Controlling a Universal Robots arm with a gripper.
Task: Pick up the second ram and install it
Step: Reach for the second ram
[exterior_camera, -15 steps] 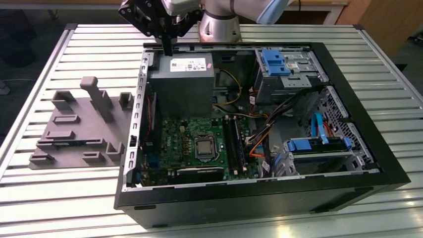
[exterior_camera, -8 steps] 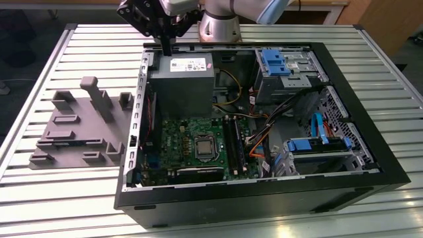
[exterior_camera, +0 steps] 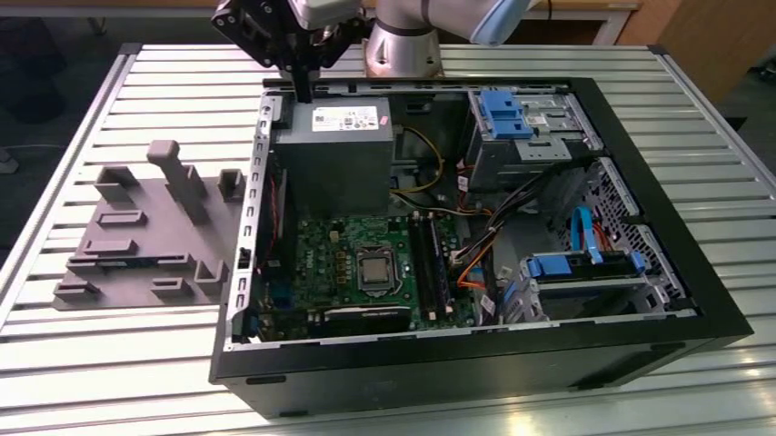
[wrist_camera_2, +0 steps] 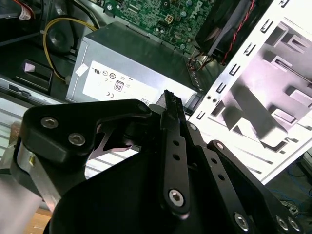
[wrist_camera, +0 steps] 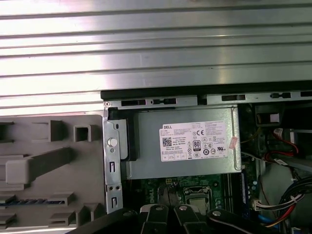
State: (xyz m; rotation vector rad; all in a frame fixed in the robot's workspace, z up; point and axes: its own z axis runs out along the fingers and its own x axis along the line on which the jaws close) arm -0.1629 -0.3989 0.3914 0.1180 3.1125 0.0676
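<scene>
The claw (exterior_camera: 301, 93) hangs at the far rim of the case, over a corner of the power supply, its fingers (wrist_camera_2: 171, 105) drawn together.

One slatted metal table (exterior_camera: 182, 73) carries everything. On it lies one open black computer case (exterior_camera: 485, 368). Just beside the case, on the exterior view's left, sits one grey fixture block (exterior_camera: 134, 218) with upright posts.

Inside the case are one grey power supply (exterior_camera: 333, 168), one green motherboard (exterior_camera: 318, 243) with one metal processor socket (exterior_camera: 370, 270), and two blue drive brackets (exterior_camera: 503, 113), the second (exterior_camera: 570, 266) nearer the case's near wall. The long black memory slots are too crowded to count.

The second ram (exterior_camera: 122, 263) stands on its long edge in a low slot of the fixture block, well apart from the claw. In the first wrist view it shows as one dark, bluish strip (wrist_camera: 34, 201).

One white label (exterior_camera: 349, 119) sits on the power supply, bearing small black print, symbols and a square code.
</scene>
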